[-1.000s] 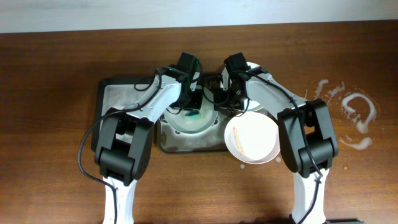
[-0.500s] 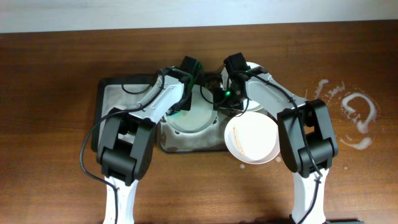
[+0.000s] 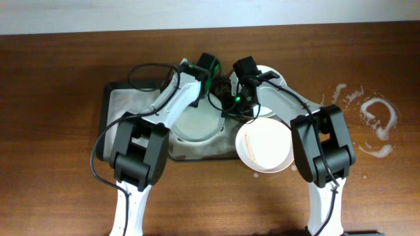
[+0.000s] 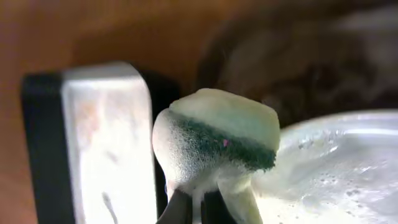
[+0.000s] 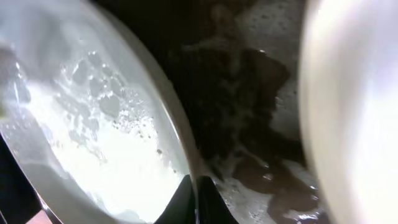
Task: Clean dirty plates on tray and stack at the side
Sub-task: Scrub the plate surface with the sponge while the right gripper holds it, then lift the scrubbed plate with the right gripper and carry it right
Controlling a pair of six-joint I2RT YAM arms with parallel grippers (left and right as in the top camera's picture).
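Foamy plate [image 5: 93, 124] pinched at rim by right gripper [image 5: 194, 199], fingers together, likely steadying it for scrubbing | left gripper [image 4: 198, 205] clamped on sponge [image 4: 217, 134], poised at plate's edge | plate centre frame on tray [image 3: 190, 152] | plates: three, smeared plate [image 3: 264, 147] lower right, third plate [image 3: 269, 73] upper centre | trays: two, black tray [image 3: 108, 98] left | sponges: one

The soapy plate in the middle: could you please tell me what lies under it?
The foamy tray shows around the soapy plate; whatever lies beneath it is covered.
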